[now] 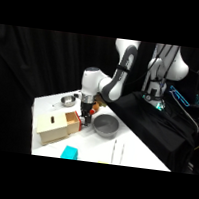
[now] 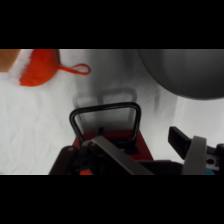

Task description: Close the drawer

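White table [image 1: 136, 150] seen from the side; a pale tan wooden box [image 1: 51, 128] sits at its near left part. The drawer [image 1: 72, 122], orange-brown, is seen pulled partway out of the box's right face, toward the middle of the table. The gripper [image 1: 85, 117] is lowered from above at the drawer's outer end, just beside or touching it; contact cannot be settled from the side view.

A grey bowl [image 1: 106, 125] is noted just right of the gripper, close to the drawer front. A small metal cup [image 1: 68, 101] is placed further back on the table, behind the box. A teal block [image 1: 70, 153] lies at the near edge, in front of the box. Thin metal tongs [image 1: 117, 152] are laid on the table in front of the bowl.

Wrist view: the drawer's dark loop handle [image 2: 106, 120] is seen directly ahead of the gripper's black linkage, standing up from the red-brown drawer front [image 2: 112, 142]. The bowl's grey rim fills the upper right. An orange-red brush-like object [image 2: 41, 66] with a loop is seen upper left on the table.

The fingers are spread, not clenched on the handle, as seen in the wrist view
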Tool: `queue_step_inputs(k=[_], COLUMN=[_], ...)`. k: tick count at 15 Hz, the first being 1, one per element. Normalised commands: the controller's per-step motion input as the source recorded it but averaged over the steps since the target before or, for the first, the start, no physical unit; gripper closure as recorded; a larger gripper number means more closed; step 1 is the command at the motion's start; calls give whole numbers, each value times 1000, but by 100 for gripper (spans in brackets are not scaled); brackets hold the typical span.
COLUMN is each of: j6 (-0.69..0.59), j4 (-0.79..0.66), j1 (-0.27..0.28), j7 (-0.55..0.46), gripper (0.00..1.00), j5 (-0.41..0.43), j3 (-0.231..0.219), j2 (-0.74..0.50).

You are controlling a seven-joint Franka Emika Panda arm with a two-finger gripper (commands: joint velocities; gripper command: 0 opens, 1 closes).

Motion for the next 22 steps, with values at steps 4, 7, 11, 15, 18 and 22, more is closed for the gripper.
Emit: queue_step_inputs(k=[4, 7, 11, 15, 18, 22], j6=[182, 152, 99, -19, -213, -352], j4=[237, 221, 196, 198, 319, 439], j1=[-135, -133, -93, -51, -41, -23], j7=[-61, -68, -54, -42, -60, -94], gripper=[0, 0, 0, 0, 0, 0], j5=[-11, -22, -52, -93, -112, -106], j3=[117, 114, 78, 24, 12, 21], j2=[253, 236, 156, 38, 12, 63])
